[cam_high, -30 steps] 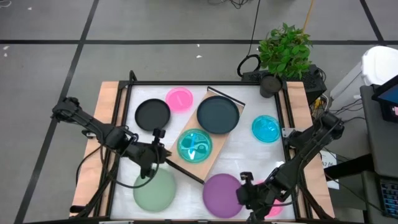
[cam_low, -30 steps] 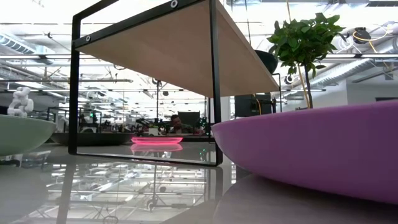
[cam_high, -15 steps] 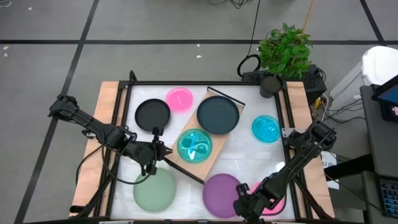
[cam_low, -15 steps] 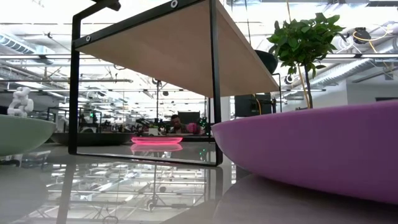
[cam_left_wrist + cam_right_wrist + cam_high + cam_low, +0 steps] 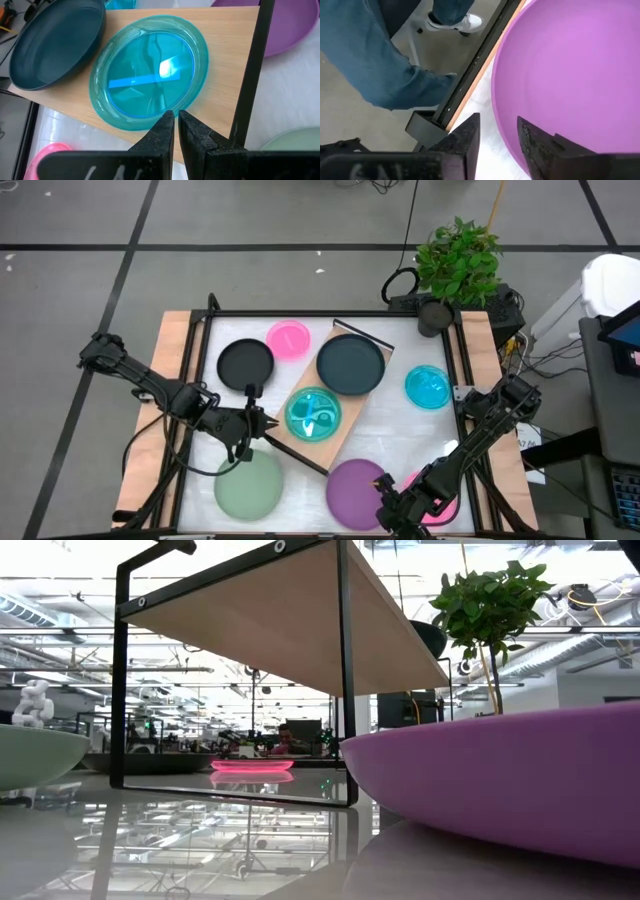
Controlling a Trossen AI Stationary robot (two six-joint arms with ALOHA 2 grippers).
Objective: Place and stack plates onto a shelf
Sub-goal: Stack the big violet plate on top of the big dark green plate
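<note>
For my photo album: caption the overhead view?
Two robot arms stacking coloured plates on a wooden shelf.

My right gripper [image 5: 392, 508] has dropped from beside the purple plate [image 5: 355, 490] to its rim at the table's near edge, while my left gripper [image 5: 253, 423] stayed about where it was.

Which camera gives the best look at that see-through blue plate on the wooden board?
The left wrist view: the cyan plate shows large near the middle of the frame, lying flat on the shelf beside the teal plate. The high view shows it small. The low and right wrist views miss it.
</note>
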